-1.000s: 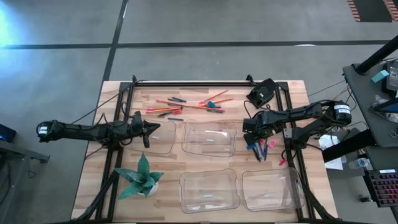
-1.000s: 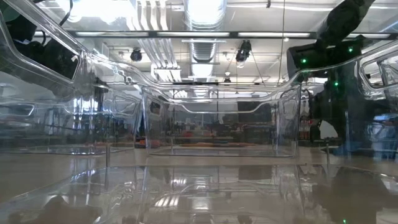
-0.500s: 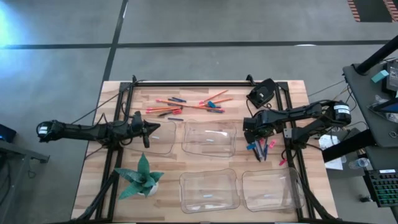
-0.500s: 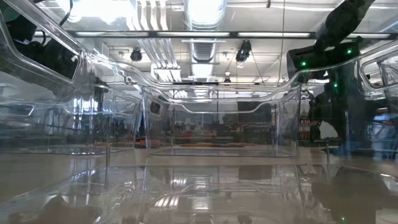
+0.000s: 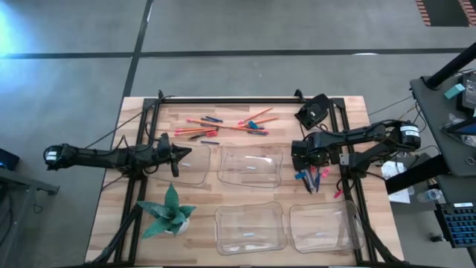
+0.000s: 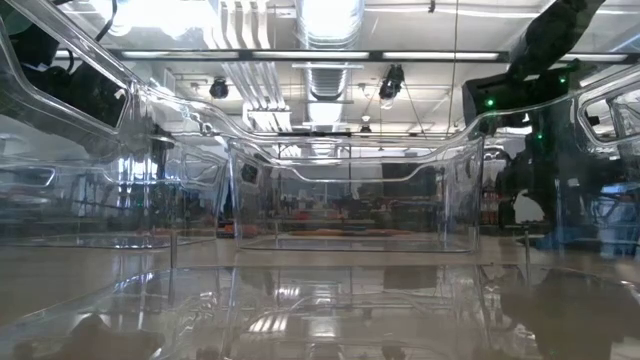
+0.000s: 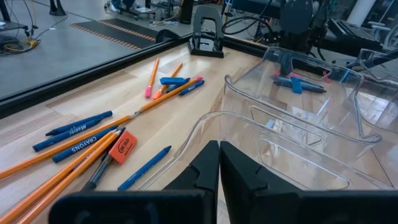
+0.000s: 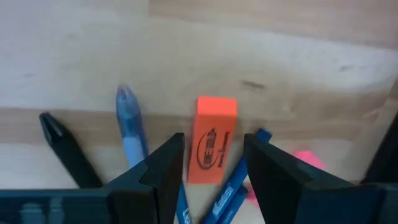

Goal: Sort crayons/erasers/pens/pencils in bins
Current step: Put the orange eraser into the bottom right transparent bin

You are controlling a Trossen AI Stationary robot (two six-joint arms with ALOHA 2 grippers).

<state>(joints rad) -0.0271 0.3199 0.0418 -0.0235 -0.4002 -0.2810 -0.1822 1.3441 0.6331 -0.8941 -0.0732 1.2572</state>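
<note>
My right gripper [image 8: 216, 140] is open, low over a small pile at the table's right [image 5: 309, 177]. Its fingers stand on either side of an orange-red eraser [image 8: 214, 149] that lies on blue crayons [image 8: 227, 193], next to a pink eraser [image 8: 305, 160], a blue pen [image 8: 130, 134] and a black pen [image 8: 65, 149]. My left gripper [image 7: 219, 149] is shut and empty over the far-left bin [image 5: 195, 165]. Orange pencils [image 5: 227, 125], blue crayons [image 7: 74, 142] and a red eraser [image 7: 122, 144] lie on the far part of the table. Three more clear bins [image 5: 251, 165] [image 5: 251, 227] [image 5: 324, 227] stand empty.
A green folded-paper plant [image 5: 169, 211] stands at the near left. A black device [image 5: 313, 110] sits at the far right. A black frame rail [image 5: 230, 98] runs along the table's far edge and down both sides.
</note>
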